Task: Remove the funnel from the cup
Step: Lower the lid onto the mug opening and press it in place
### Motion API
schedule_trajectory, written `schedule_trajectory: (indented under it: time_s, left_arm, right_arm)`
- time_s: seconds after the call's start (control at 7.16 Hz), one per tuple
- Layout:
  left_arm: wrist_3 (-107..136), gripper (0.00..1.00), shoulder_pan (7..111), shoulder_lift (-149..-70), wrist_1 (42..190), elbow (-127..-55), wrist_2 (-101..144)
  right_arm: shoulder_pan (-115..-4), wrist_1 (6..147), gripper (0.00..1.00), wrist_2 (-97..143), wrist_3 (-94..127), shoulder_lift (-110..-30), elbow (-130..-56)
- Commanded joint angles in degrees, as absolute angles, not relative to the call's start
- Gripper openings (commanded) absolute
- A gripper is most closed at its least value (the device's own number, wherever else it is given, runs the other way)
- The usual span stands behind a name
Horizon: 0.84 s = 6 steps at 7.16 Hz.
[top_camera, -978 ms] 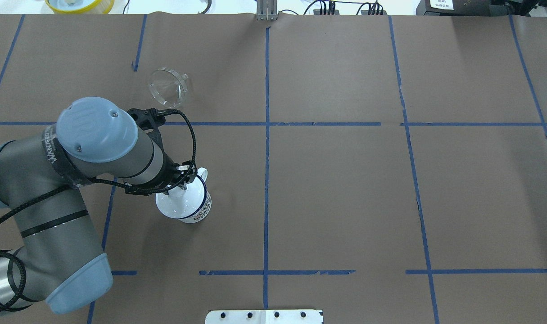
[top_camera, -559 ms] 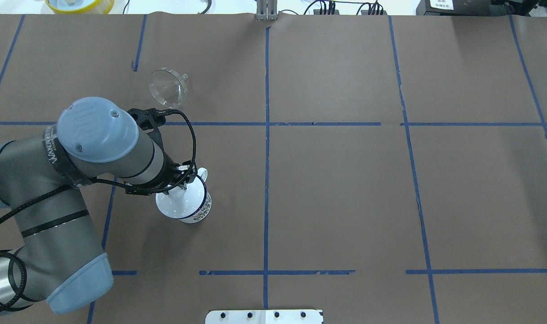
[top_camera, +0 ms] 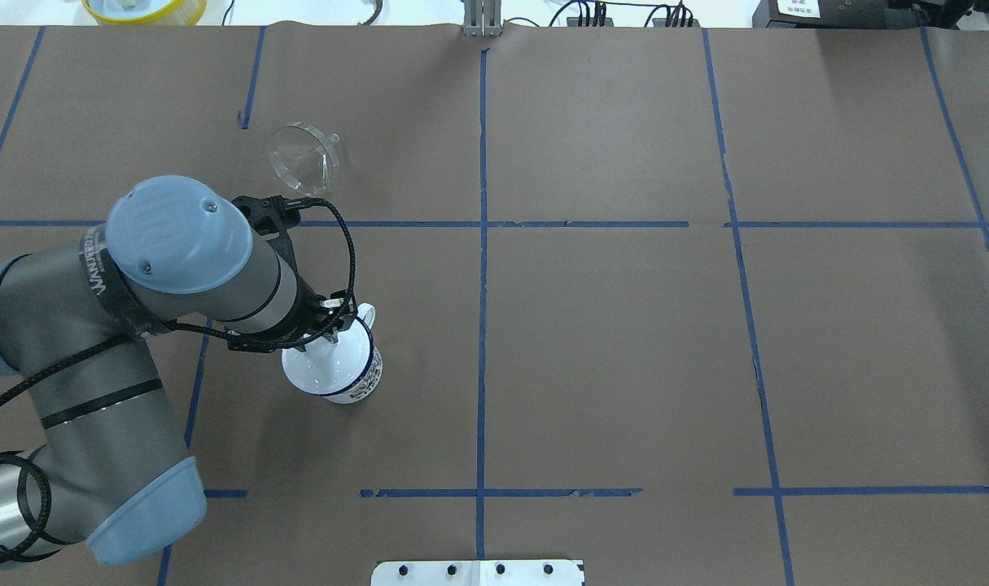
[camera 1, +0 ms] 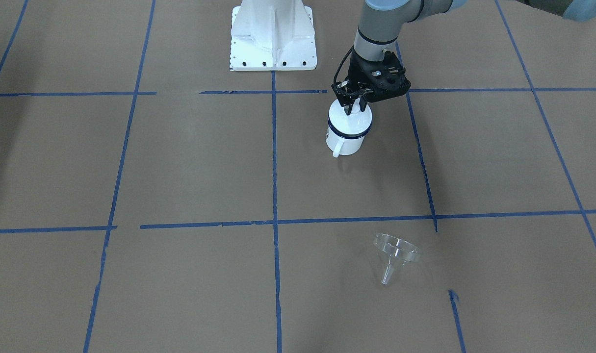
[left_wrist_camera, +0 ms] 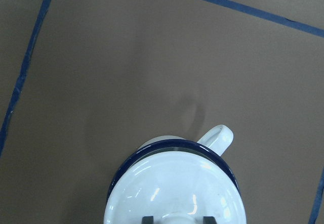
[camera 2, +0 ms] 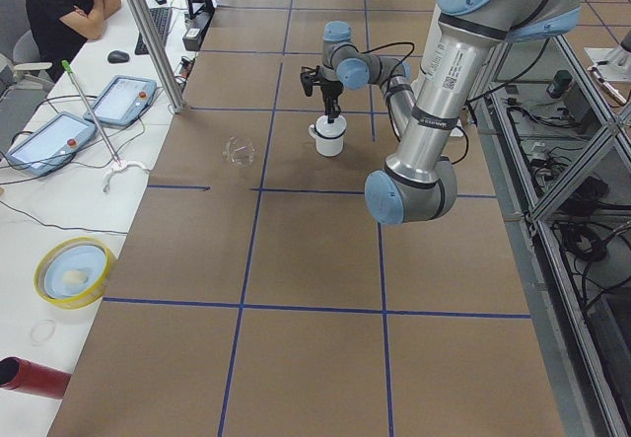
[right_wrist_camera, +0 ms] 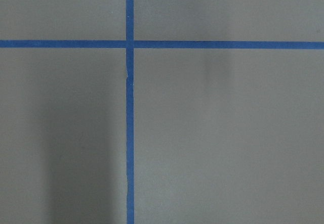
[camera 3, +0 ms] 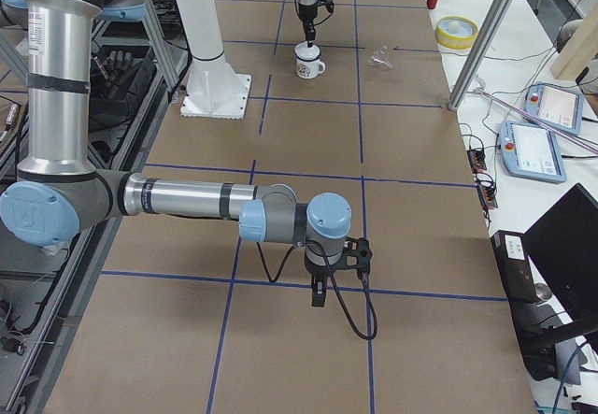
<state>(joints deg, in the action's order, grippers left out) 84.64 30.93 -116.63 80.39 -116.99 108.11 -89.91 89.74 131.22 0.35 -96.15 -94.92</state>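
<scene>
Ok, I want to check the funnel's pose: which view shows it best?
Exterior front-facing: the funnel shows cone and spout clearly, unblocked. Overhead shows mainly its round mouth. Both side views show it small and faint; neither wrist view shows it.

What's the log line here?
funnel: on table, outside cup | lid: on cup | left pincer: gripping lid knob | right pincer: far from cup, state unclear

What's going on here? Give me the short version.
The left pincer is down on the cup, closed on the knob of a white lid that covers it. The funnel is already out, lying on its side on the table, apart from the cup. The right pincer hangs over the table, away from both.
</scene>
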Motion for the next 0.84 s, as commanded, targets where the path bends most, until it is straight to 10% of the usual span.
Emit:
schedule_trajectory:
  time_s: [0.0, 0.7]
  left_arm:
    - [84.6, 0.95, 30.9, -116.5, 80.4, -117.0, 108.1]
    - [84.1, 1.0, 31.2, -116.8, 80.4, -118.0, 107.9]
  right_arm:
    - [-89.9, 89.7, 1.0, 131.2, 0.4, -96.2, -94.9]
    - [-89.9, 89.7, 1.0, 131.2, 0.4, -96.2, -94.9]
